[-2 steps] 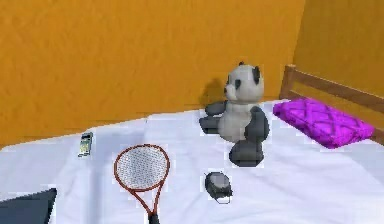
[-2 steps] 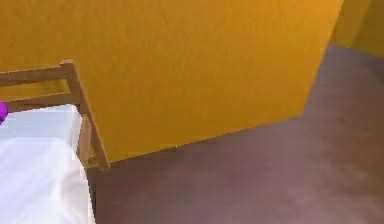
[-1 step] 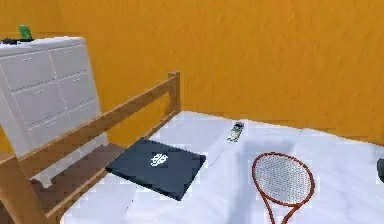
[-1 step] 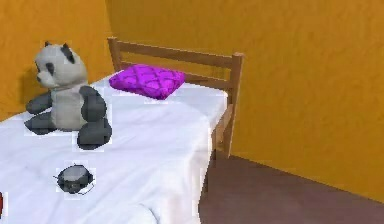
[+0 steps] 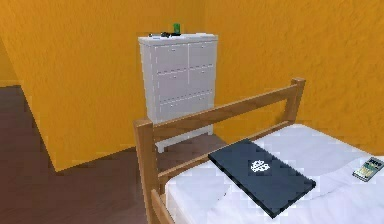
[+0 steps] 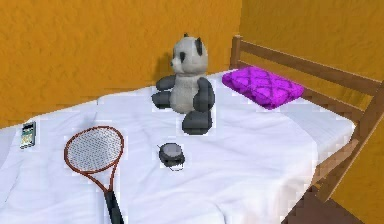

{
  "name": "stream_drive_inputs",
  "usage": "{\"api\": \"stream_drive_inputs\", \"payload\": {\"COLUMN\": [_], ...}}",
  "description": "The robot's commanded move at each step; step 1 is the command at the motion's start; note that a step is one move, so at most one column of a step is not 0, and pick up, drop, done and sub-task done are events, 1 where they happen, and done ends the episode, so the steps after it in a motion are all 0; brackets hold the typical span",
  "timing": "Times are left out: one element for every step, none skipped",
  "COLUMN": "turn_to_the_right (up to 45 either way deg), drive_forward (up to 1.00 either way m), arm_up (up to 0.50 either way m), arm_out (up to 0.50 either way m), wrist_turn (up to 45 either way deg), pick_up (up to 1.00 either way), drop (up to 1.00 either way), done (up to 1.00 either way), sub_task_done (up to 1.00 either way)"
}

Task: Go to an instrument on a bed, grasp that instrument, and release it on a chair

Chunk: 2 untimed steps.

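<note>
A bed with a white sheet (image 5: 330,150) and a wooden frame (image 5: 215,110) takes up the forward view's lower right. On it lie a dark closed laptop (image 5: 262,172) and a small phone-like slab (image 5: 368,169) at the right edge. In the arm side view the same sheet (image 6: 250,150) carries a red-framed racket (image 6: 97,155) at the lower left. A small round grey object (image 6: 171,153) lies beside the racket, and the phone-like slab (image 6: 28,134) is at the far left. Nothing here has the clear shape of an instrument.
A black-and-white panda toy (image 6: 187,85) sits mid-bed, with a purple pillow (image 6: 262,85) by the wooden headboard (image 6: 300,75). A white dresser (image 5: 182,75) with a small green thing (image 5: 176,28) on top stands against the orange wall. Dark floor lies at the forward view's left.
</note>
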Motion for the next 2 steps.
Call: {"api": "stream_drive_inputs", "payload": {"turn_to_the_right": [0.0, 0.0], "drive_forward": [0.0, 0.0], "arm_up": [0.5, 0.38], "arm_out": [0.0, 0.0], "wrist_turn": [0.0, 0.0], "pick_up": [0.0, 0.0], "drop": [0.0, 0.0], "done": [0.0, 0.0], "sub_task_done": [0.0, 0.0]}}
